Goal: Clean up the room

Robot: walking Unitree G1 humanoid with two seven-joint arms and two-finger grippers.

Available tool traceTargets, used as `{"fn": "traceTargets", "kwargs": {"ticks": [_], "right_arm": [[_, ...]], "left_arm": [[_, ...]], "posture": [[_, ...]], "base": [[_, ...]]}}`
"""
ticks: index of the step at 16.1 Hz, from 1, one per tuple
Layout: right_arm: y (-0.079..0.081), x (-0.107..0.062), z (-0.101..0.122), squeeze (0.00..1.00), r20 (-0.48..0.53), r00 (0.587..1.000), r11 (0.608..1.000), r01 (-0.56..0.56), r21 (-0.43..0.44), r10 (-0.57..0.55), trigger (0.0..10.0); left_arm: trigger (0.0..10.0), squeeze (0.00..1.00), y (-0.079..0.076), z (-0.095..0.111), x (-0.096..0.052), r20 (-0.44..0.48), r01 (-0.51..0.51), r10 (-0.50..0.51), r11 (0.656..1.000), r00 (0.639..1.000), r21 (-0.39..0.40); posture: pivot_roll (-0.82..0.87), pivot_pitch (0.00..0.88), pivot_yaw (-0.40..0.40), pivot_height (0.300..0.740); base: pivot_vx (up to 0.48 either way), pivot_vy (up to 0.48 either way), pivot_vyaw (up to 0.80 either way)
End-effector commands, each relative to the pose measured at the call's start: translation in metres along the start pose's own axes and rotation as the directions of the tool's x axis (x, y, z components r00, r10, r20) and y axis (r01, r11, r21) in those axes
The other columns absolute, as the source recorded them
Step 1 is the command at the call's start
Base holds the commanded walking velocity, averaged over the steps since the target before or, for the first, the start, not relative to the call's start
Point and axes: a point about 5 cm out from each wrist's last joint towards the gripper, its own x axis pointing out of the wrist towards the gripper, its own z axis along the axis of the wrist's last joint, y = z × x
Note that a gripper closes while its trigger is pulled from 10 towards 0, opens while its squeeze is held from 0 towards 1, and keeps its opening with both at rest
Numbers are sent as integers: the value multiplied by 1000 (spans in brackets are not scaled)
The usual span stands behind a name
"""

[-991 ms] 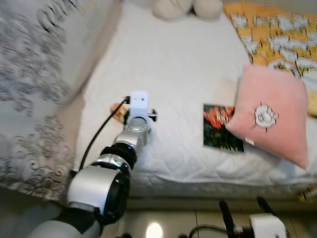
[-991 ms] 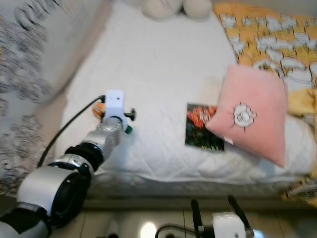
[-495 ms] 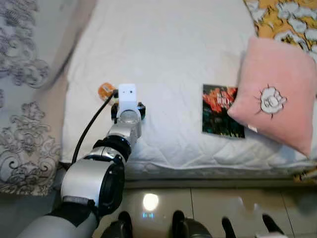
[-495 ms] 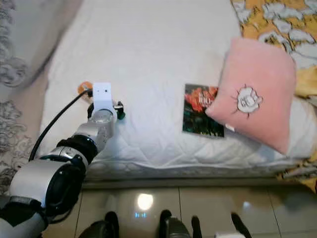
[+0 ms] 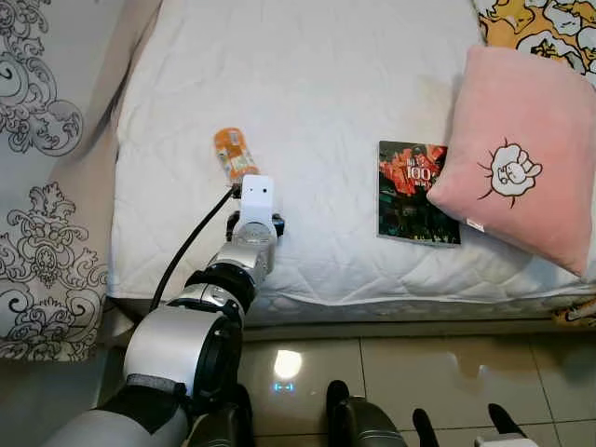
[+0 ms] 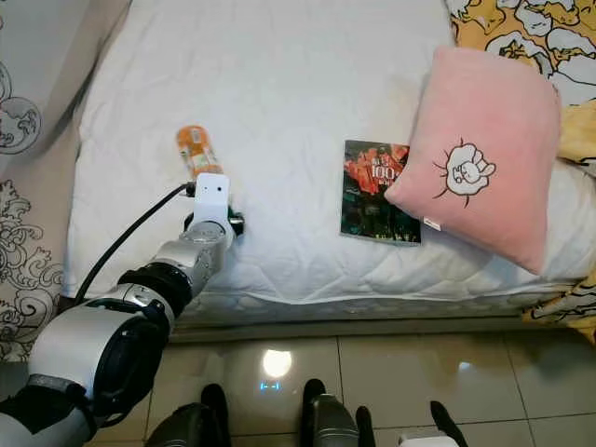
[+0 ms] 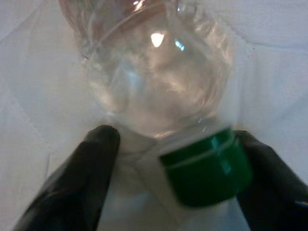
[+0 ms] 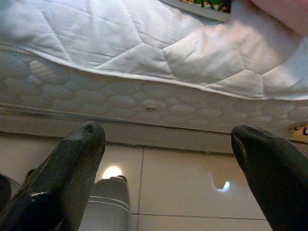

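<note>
Left pincer, fingers apart either side of a clear bottle's green cap, on a white bed; right pincer spread wide above floor tiles

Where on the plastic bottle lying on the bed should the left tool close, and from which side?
Best at the neck, just behind the green cap, coming from the cap end near the bed's edge. The bottle lies flat with its cap toward the left tool, whose fingers already stand open either side of the cap; the clear body beyond looks wider.
</note>
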Motion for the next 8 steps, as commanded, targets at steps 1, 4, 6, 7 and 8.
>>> {"fn": "traceTargets", "kwargs": {"ticks": [1, 4, 6, 7, 8], "right_arm": [[3, -5, -5, 0, -42, 999, 1000, -6, 2, 6, 10000], [2, -3, -6, 0, -46, 999, 1000, -3, 4, 3, 10000], [2, 0, -9, 0, -50, 999, 1000, -2, 4, 2, 10000], [3, 5, -11, 0, -48, 999, 1000, -8, 1, 8, 10000], [3, 8, -13, 0, -48, 999, 1000, -10, 0, 10, 10000]], "left_arm": [[0, 0, -5, -14, -1, -49, 40, -39, 999, 998, 24], [0, 0, -5, -11, 0, -20, 49, -48, 997, 999, 51], [0, 0, -3, -2, 0, 22, 44, -47, 994, 999, 97], [0, 0, 0, 4, 0, 47, 33, -39, 991, 998, 129], [0, 0, 2, 3, 1, 46, 26, -33, 991, 998, 134]], "posture": [[-317, 394, -23, 740], [-310, 389, -16, 740], [-294, 378, -10, 740], [-276, 364, -10, 740], [-267, 358, -6, 740]], "base": [[0, 0, 0], [0, 0, 0], [0, 0, 0], [0, 0, 0], [0, 0, 0]]}}
